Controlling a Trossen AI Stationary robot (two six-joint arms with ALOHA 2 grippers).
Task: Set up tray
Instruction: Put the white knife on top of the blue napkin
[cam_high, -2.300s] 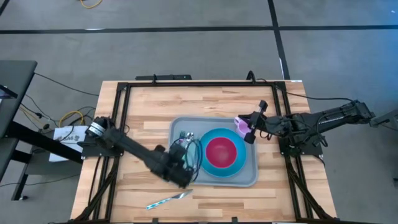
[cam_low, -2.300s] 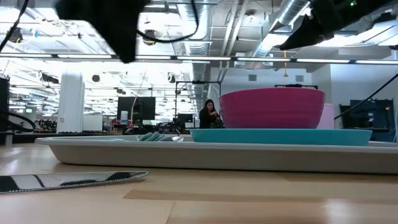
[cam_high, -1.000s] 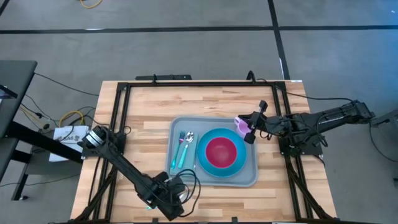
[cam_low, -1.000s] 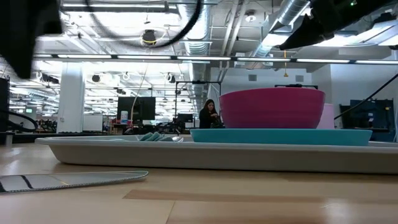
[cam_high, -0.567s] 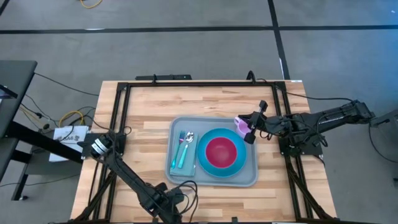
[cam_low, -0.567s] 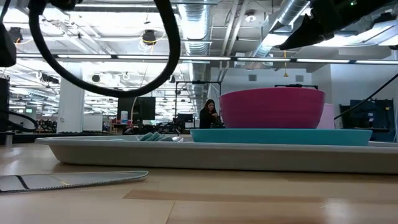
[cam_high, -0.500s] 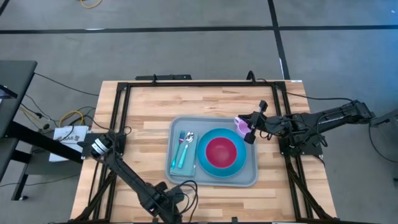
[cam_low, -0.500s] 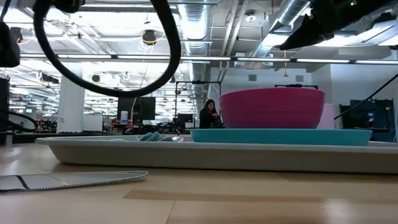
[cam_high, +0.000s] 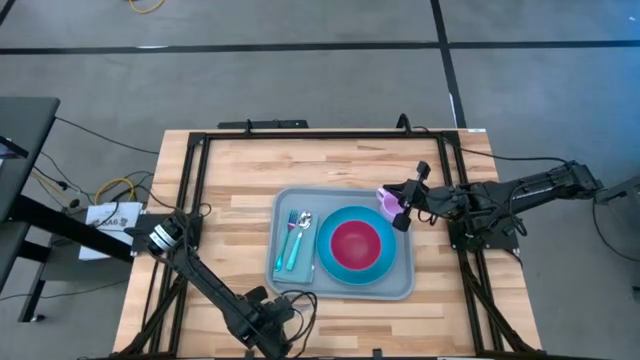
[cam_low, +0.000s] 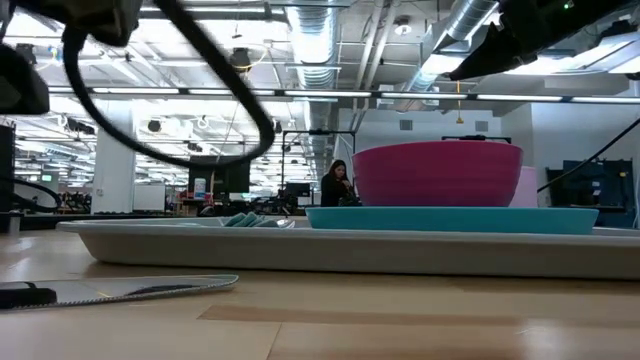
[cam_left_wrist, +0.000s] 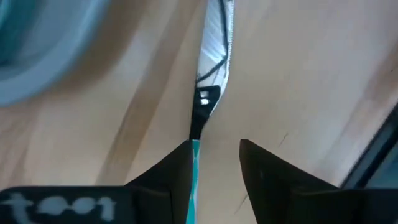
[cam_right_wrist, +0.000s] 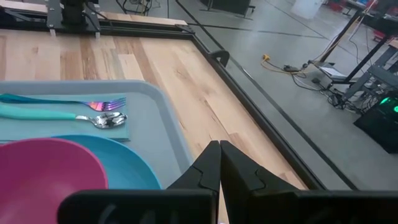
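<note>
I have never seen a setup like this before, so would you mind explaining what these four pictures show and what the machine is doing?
This is a robot with two dark arms at a wooden table, each ending in a two-finger gripper. One picture looks straight down on the table, one looks level across the tabletop, and two come from cameras on the arms' wrists.

On the table sits a grey-blue tray. It holds a round blue plate with a pink bowl on it, and a teal napkin carrying a fork and a spoon.

The left gripper is low at the table's near edge, fingers open on either side of the teal handle of a knife lying on the wood; it holds nothing yet. The right gripper waits shut, empty, by the tray's far right corner.
</note>
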